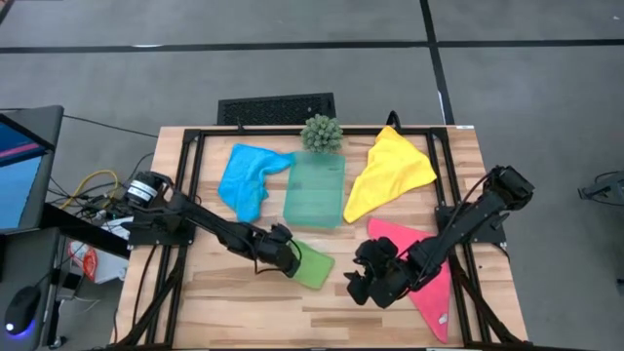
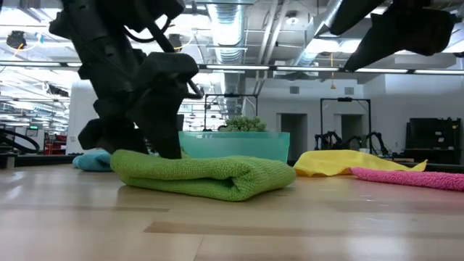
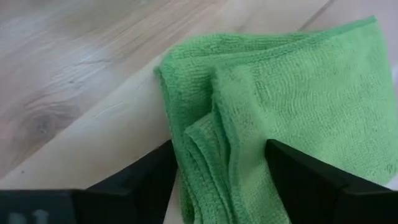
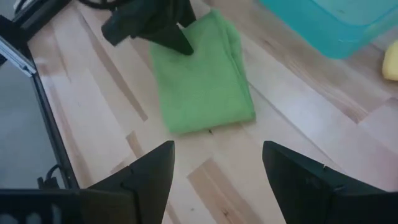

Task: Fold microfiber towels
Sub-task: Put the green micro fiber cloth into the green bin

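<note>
Left pincer (image 1: 291, 259), closing, straddles the folded green towel's (image 1: 314, 265) edge at its 9 o'clock; layers may be snagged and unfolded on withdrawal. Right pincer (image 1: 363, 284), released, waits at 3 o'clock.

Folded towel (image 1: 314, 265) lies on the surface (image 1: 234, 307) between left tool (image 1: 289, 255) and right tool (image 1: 363, 285); tray (image 1: 315, 191) behind.
</note>
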Available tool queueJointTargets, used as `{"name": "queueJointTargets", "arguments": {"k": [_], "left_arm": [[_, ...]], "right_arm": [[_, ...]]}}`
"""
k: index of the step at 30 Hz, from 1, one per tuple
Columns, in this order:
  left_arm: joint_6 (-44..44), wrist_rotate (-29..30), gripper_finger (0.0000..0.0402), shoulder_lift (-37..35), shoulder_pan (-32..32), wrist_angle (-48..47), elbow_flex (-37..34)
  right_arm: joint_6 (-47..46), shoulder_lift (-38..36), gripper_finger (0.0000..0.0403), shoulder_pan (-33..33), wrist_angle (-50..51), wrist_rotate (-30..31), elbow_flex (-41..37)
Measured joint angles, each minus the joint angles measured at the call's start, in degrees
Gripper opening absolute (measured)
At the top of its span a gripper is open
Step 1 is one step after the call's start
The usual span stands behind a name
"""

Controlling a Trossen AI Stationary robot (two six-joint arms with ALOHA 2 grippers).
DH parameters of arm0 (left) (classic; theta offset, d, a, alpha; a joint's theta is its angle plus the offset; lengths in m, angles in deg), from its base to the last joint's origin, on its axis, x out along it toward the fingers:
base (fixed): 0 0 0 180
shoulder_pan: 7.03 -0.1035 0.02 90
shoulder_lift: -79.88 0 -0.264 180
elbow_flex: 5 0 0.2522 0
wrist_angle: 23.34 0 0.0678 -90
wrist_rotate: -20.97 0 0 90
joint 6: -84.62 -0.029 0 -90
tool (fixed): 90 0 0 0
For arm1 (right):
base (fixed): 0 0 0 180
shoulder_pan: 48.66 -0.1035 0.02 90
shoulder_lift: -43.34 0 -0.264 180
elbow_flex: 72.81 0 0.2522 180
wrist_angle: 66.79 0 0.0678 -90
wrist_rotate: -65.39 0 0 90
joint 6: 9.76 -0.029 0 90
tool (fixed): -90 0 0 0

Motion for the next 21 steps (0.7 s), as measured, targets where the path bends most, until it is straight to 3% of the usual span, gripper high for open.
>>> {"name": "queueJointTargets", "arguments": {"k": [8, 17, 21], "left_arm": [[-2.6, -2.9, 0.0024, 0.2, -0.1, 5.6, -0.6], [0.1, -9.9, 0.0006, -4.0, -0.4, 10.6, -0.9], [1.5, -7.7, 0.0004, -10.3, -0.3, 11.0, -0.7]], "right_arm": [[-1.8, 0.0, 0.0269, -0.5, 0.4, 0.0, 0.0], [-3.7, -0.3, 0.0269, -1.6, 0.6, 0.0, 0.0], [-7.2, -2.0, 0.0269, -3.4, 2.9, 0.5, 0.0]]}}
